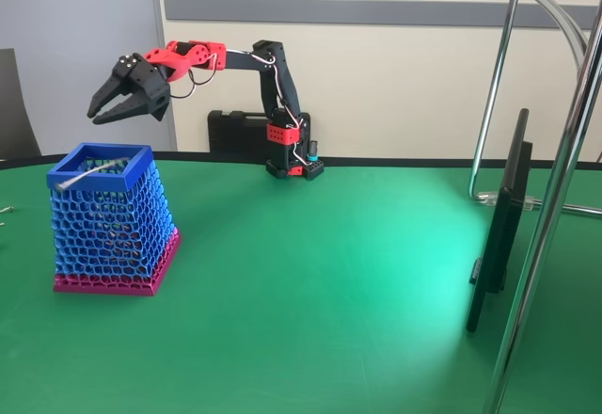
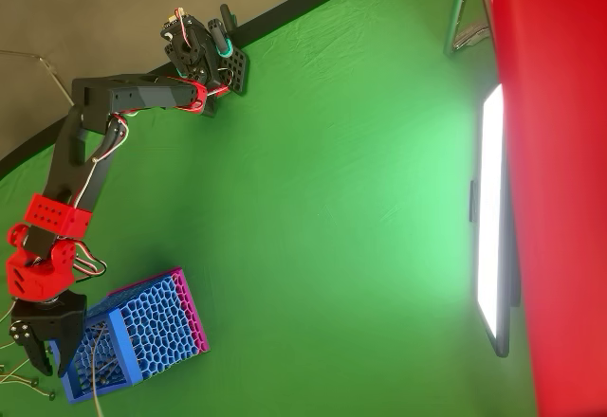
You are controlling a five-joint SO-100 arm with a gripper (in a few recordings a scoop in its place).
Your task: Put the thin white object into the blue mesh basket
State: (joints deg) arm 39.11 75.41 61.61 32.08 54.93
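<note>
One black-and-red arm reaches leftward in the fixed view, its black gripper hanging in the air above the blue mesh basket with its fingers spread apart and nothing between them. The basket stands upright on the green table, a magenta band around its base. The thin white object is falling tilted over the basket's open top, its thicker lower end in front of the front-left part of the blue rim and the rest slanting up and back over the opening. A black case sits against the wall behind the arm's base.

Seen from overhead, the gripper is over the left edge of the basket, fingers parted and empty. The white stick shows as a pale line crossing the mesh inside the opening, near the gripper but apart from it.
</note>
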